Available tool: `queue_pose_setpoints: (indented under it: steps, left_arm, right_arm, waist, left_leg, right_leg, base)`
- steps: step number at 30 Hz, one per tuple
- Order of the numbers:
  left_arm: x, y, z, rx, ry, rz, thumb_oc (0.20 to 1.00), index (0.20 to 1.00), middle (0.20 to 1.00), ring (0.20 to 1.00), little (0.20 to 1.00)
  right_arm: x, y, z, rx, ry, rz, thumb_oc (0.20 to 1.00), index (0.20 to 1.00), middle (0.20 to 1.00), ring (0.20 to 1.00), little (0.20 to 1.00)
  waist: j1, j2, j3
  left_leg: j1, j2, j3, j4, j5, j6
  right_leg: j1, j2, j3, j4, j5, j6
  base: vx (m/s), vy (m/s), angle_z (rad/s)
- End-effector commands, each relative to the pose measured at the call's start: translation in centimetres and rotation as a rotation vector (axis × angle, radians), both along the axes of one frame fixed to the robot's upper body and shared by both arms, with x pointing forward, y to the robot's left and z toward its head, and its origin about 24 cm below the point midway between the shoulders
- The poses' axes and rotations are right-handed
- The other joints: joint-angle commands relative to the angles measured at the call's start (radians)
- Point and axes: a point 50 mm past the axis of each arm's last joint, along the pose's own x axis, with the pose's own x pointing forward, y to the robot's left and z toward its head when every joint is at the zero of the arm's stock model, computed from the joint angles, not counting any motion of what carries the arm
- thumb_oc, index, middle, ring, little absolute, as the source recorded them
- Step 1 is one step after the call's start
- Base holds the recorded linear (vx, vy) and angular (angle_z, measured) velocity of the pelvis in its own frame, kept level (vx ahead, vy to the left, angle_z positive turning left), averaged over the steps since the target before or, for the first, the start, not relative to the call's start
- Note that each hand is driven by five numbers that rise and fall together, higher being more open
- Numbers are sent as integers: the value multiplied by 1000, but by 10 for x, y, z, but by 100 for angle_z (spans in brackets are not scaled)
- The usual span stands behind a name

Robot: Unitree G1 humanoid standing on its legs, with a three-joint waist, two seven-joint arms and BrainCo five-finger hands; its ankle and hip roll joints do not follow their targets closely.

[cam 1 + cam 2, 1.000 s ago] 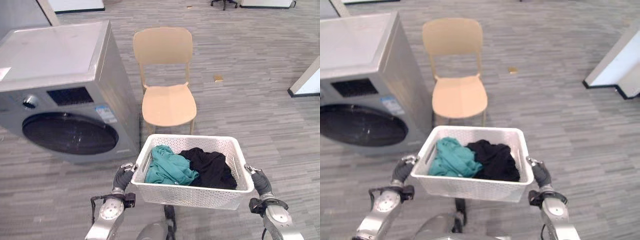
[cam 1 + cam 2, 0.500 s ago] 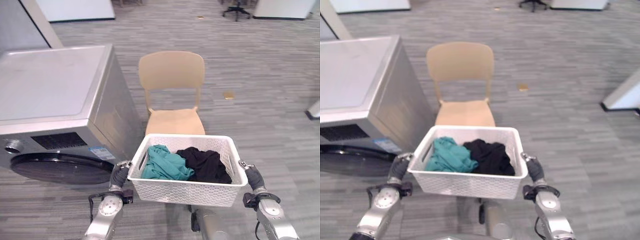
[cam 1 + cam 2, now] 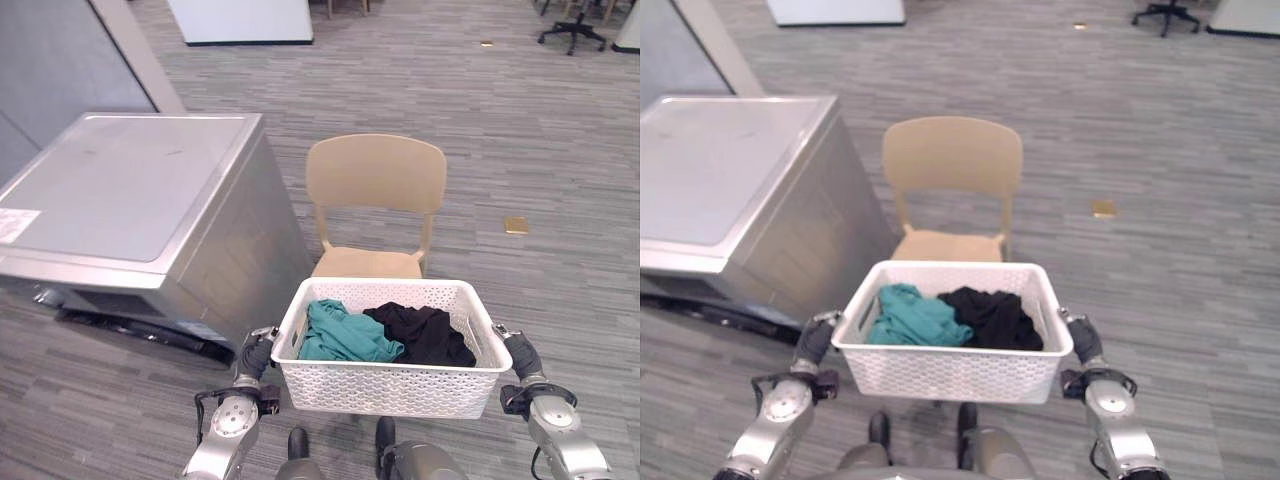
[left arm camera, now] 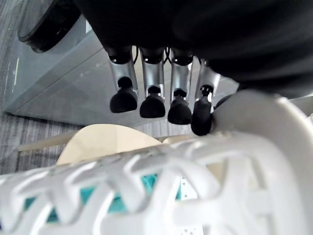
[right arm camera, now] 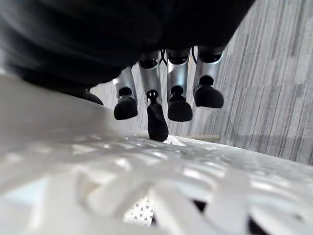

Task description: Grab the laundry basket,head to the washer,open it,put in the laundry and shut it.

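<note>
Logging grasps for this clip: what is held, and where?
The basket, carried between both hands: left hand at its left end, right hand at its right end, fingers curled under the rim.

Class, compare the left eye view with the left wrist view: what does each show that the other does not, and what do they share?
Left eye view alone: the black garment, the washer's flat top, the chair's backrest and the right hand at the basket's far end. Left wrist view alone: the left hand's dark-tipped fingers curled under the rim. Both: the white basket, the teal garment, the washer and the left hand.
</note>
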Motion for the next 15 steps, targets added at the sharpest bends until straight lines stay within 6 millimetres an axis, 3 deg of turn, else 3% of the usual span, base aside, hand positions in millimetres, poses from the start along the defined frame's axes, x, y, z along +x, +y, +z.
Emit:
queue_pose_setpoints:
  steps: [1,8,11,15]
  left_arm:
    - [27,-27,43,-13,-256,-114,200,200,200,200,200]
    - [44,-29,52,87,-316,-130,200,200,200,200,200]
    - [68,-34,64,148,-374,-122,200,200,200,200,200]
    - [91,-46,72,167,-401,-118,200,200,200,200,200]
  right_arm:
    - [21,39,36,-11,-227,167,200,200,200,200,200]
    - [41,57,40,-55,-254,200,200,200,200,200,200]
    - [66,76,52,-76,-319,222,200,200,200,200,200]
    - [85,91,61,-93,-347,225,200,200,200,200,200]
  waist:
    - [-43,17,-44]
    - [-28,12,-30]
    - [-11,-4,5]
    - [-8,-13,32]
  left_leg:
    - [42,-42,22,23,-6,-14]
    - [46,-62,60,-17,-20,11]
    - [-63,-70,65,-17,-10,26]
    - [-141,-78,58,-20,14,27]
  right_leg:
    - [142,-87,3,-114,-49,152]
    - [102,-111,34,-126,-22,180]
    - [-30,-123,57,-120,14,196]
    - [-115,-128,62,-108,36,198]
  base:
    - [72,97,-52]
    - [0,122,-28]
    - [-229,101,-12]
    - [-126,38,9]
